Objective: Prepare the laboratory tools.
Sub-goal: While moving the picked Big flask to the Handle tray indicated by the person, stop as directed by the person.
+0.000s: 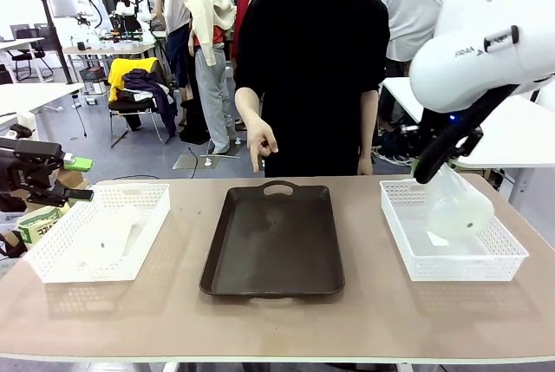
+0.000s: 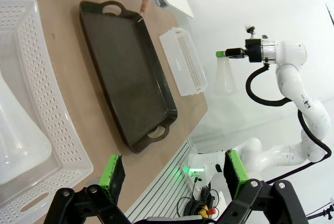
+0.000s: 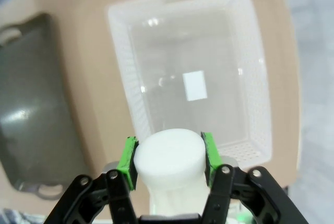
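Observation:
A frosted conical flask hangs tilted just above the right white basket, its neck pinched by my right gripper. In the right wrist view the flask sits between the green pads of the right gripper, over the basket. A second flask lies on its side in the left white basket; it also shows in the left wrist view. My left gripper hovers open at the table's left edge, beside that basket. Nothing is between the left gripper's fingers.
A dark brown tray lies between the two baskets. A person stands at the far side, and the person's hand points a finger down at the tray's far rim. A small white slip lies in the right basket.

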